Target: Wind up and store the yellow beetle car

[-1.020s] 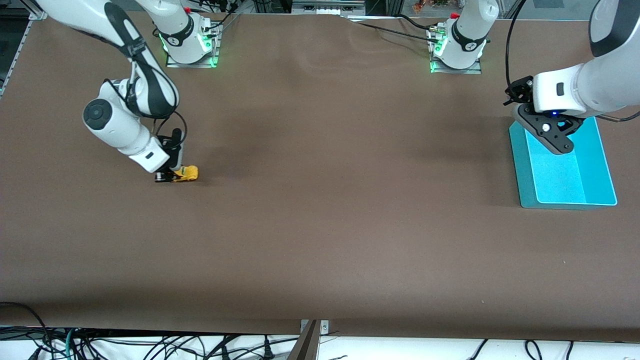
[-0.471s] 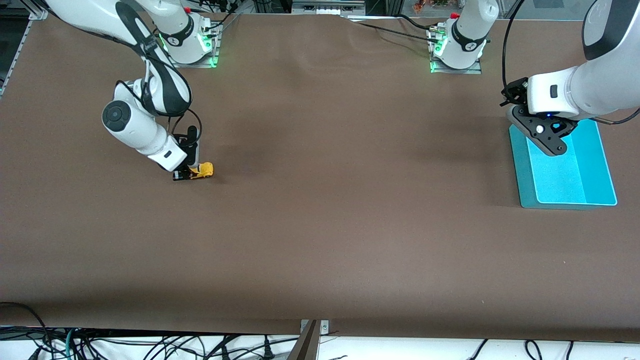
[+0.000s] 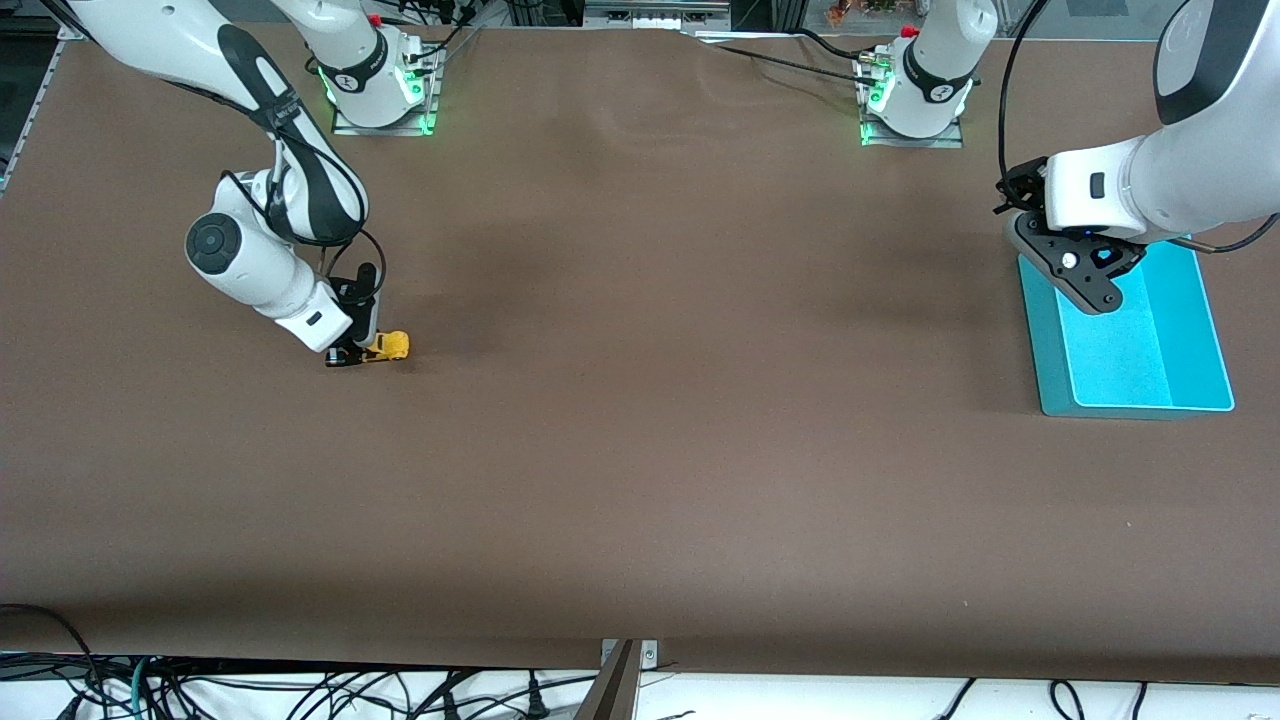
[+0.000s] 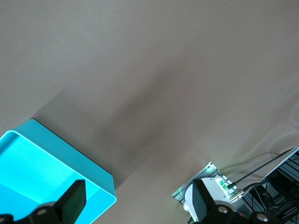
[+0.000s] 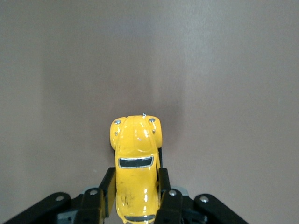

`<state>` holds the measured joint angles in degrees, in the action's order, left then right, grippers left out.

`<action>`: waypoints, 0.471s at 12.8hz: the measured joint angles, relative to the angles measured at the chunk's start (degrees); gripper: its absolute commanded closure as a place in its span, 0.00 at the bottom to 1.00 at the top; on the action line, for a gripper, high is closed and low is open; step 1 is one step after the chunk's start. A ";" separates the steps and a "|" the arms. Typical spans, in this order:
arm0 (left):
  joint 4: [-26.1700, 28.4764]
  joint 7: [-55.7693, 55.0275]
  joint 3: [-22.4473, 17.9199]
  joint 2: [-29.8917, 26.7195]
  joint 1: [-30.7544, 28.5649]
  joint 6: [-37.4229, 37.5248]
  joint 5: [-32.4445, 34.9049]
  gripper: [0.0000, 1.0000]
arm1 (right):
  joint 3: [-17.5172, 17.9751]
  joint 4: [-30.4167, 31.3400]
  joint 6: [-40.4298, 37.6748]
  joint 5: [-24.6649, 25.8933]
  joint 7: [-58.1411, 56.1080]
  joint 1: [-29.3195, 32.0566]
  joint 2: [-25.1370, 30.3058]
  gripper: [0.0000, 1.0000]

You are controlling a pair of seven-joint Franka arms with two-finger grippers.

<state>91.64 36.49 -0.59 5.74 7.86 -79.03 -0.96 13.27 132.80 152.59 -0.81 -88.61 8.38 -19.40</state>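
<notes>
The right gripper (image 3: 352, 352) pinches the yellow beetle car (image 3: 386, 346) by its flanks on the desk (image 3: 640, 450) – long axis in line with the jaws, nose pointing toward 3 o'clock in the front view, toward the teal tray (image 3: 1052, 385) – while the left gripper (image 3: 1092, 292) waits over that tray, jaws spread

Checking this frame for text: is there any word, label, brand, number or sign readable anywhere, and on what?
None can be read.
Small dark marks on the collars of the two arm bases: too small to read.
Yellow beetle car, held in the shut right gripper: no lettering visible.
Turquoise tray, with the open left gripper over it: plain.
Brown table: plain.
</notes>
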 measured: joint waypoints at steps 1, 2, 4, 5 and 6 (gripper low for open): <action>0.00 0.08 0.23 0.08 0.05 0.00 -0.02 0.00 | -0.51 0.00 0.04 0.00 -1.48 0.65 0.03 1.00; 0.00 0.10 0.69 0.14 0.08 0.00 -0.02 0.00 | -1.25 0.00 0.19 0.00 -3.36 1.51 0.04 1.00; 0.00 0.10 1.01 0.17 0.31 0.00 -0.02 0.00 | -3.20 -0.04 0.85 0.00 -7.38 3.85 0.04 1.00; 0.00 0.15 1.02 0.17 0.31 0.00 -0.02 0.00 | -4.16 -0.09 1.25 0.00 -9.16 5.20 0.04 1.00; 0.00 0.56 1.02 0.17 0.30 0.00 -0.02 0.00 | -5.12 -0.22 1.71 0.00 -10.93 6.50 -0.08 1.00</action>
<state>91.64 37.05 0.43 5.91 8.16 -79.04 -0.98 8.16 132.58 154.30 -0.81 -99.54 14.88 -19.48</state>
